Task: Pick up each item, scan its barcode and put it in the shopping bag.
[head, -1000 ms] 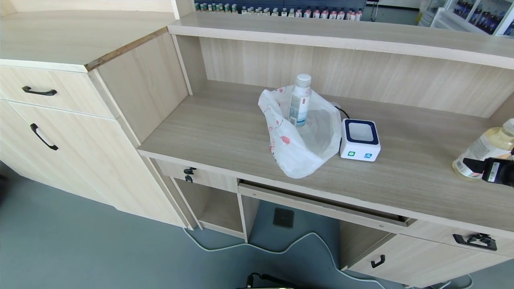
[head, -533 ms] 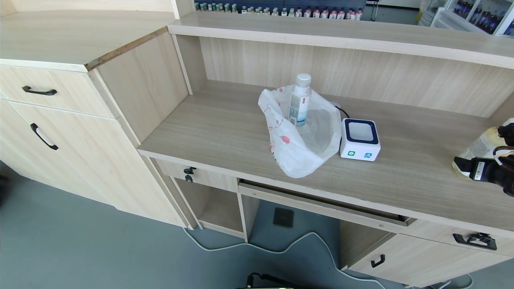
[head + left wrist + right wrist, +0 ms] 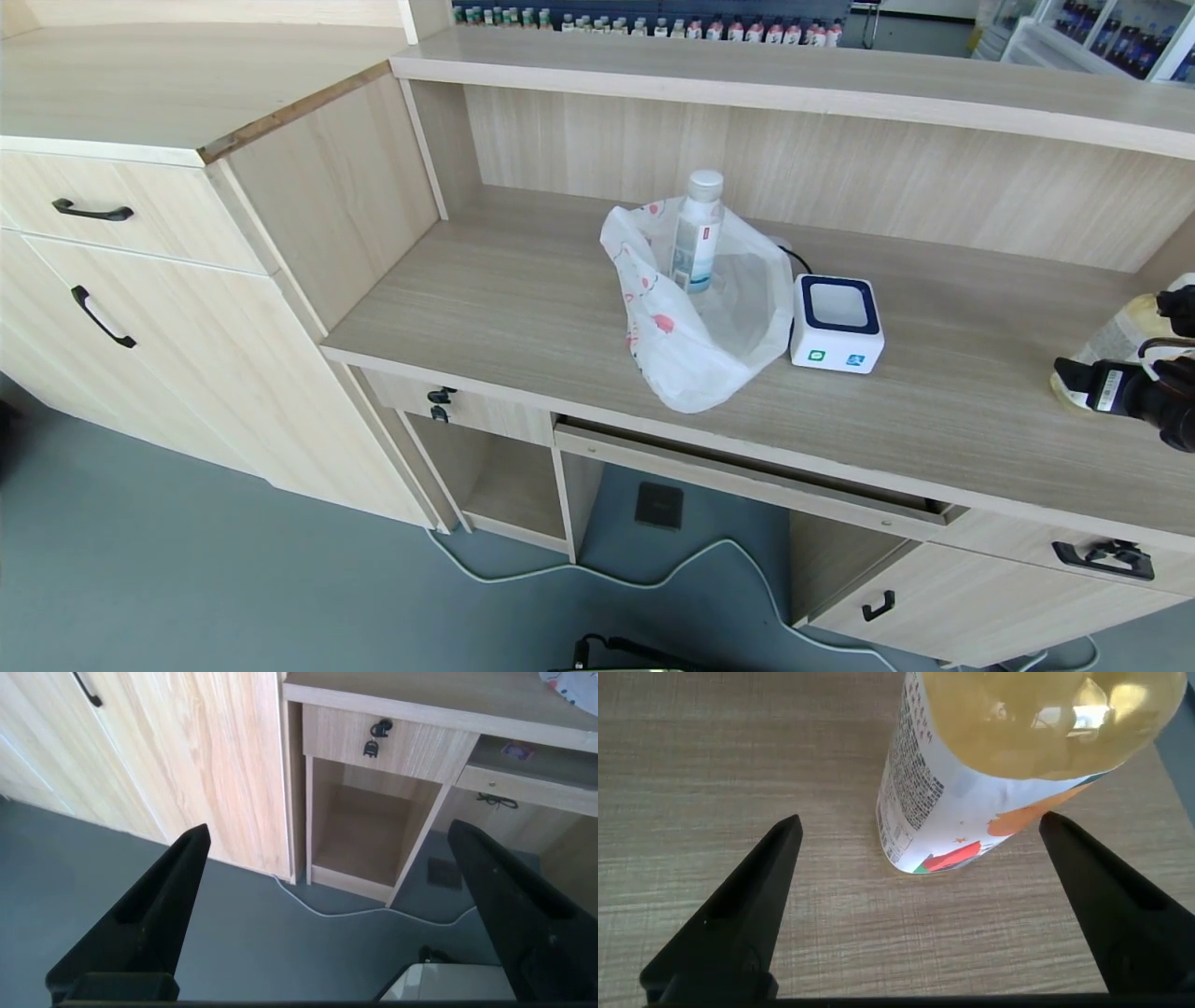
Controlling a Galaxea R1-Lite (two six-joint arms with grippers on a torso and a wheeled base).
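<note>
One item done: clear white-capped bottle [image 3: 697,233] stands in white plastic shopping bag [image 3: 691,369], 9 o'clock of white blue-framed scanner [image 3: 836,324]. Remaining: yellow-liquid bottle [image 3: 990,775] on wooden counter [image 3: 523,308], 3 o'clock; right claw [image 3: 920,831] spread, flanking it; left claw [image 3: 329,831] spread, empty.

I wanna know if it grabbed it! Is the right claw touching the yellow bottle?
Cannot tell. The right wrist view shows the right gripper open around the yellow bottle; counter shows beside one finger, but the other fingertip meets the bottle's outline.

Yellow bottle [image 3: 1130,327] partly behind right gripper [image 3: 1116,341], partly past head view's edge.
</note>
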